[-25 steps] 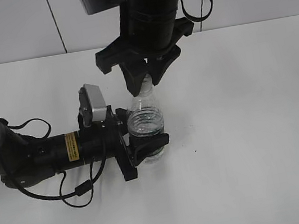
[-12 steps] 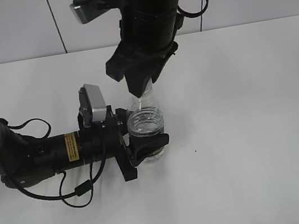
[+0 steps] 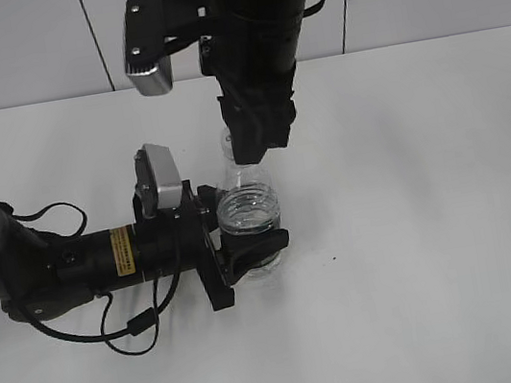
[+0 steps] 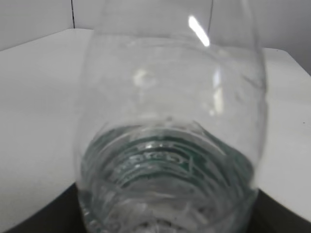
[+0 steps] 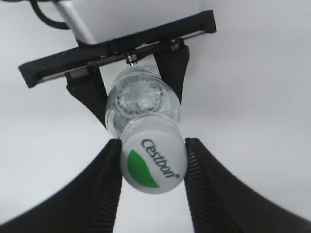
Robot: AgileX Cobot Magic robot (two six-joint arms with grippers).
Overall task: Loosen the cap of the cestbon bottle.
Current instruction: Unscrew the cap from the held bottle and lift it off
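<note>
We clamp the light, thin-walled cestbon bottle [image 3: 248, 214] mid-frame with our left gripper [image 3: 244, 242], our right gripper [image 5: 151, 162] pinching its small slick cap [image 5: 153, 162], best held by its rim.

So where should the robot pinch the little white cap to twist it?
On its round side wall, coming straight down from above. The cap faces up on the upright cestbon bottle, so two fingers fit on opposite sides. The right gripper sits like that, while the left gripper clamps the body.
</note>
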